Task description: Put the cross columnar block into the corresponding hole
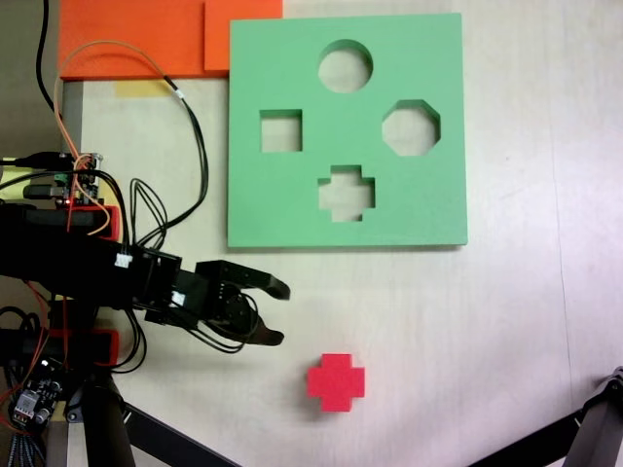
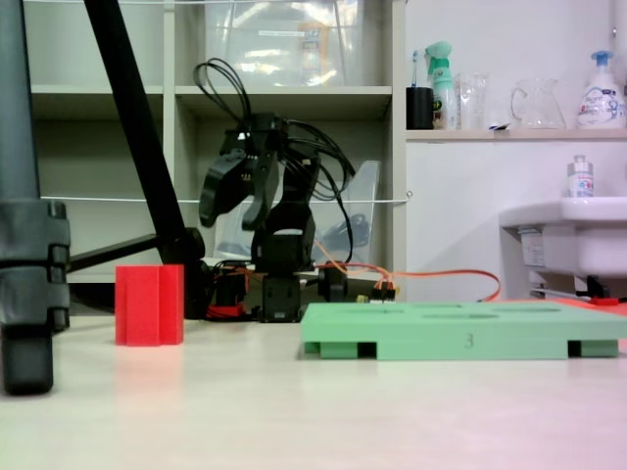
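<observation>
Your gripper hung with its fingers spread apart and nothing between them, above the table in the low fixed view and left of the block in the top-down one. The block stood upright on bare table, apart from the board, below the board's near edge in the top-down view. The cross hole sat empty in the board's lower row.

Risks, as judged:
- The block is foam; a hard pinch could deform it and skew the fit.
- The arms of the cross must line up with the hole; any twist in the grasp would jam it on the rim.
- A low approach could knock the block over or nudge the board.
</observation>
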`<state>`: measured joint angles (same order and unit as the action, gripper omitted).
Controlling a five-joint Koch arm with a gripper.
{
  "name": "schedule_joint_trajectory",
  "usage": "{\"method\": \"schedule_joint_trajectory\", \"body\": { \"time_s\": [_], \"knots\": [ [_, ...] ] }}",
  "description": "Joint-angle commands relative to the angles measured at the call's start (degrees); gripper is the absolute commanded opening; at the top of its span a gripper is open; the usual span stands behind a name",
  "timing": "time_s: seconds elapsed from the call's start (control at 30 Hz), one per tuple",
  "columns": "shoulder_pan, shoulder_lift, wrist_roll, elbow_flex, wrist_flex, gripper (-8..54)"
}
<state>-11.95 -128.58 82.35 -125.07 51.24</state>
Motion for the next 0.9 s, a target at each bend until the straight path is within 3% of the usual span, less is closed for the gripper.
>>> {"method": "schedule_joint_trajectory", "body": {
  "time_s": [0.0,0.07,0.1,0.17,0.2,0.37,0.43,0.87],
  "knots": [
    [-1.1,0.1,0.5,6.6,1.5,20.7],
    [-2.7,4.7,-2.0,10.9,4.6,21.2],
    [-3.2,7.5,-2.6,13.8,6.9,24.4],
    [-3.3,11.1,-3.4,17.7,8.5,41.2],
    [-3.3,13.1,-3.9,19.5,10.0,45.5],
    [-5.7,19.9,-7.4,28.4,15.9,46.3],
    [-6.2,23.4,-7.6,31.9,16.7,52.5],
    [-8.9,41.4,-10.3,38.1,15.4,52.4]
  ]
}}
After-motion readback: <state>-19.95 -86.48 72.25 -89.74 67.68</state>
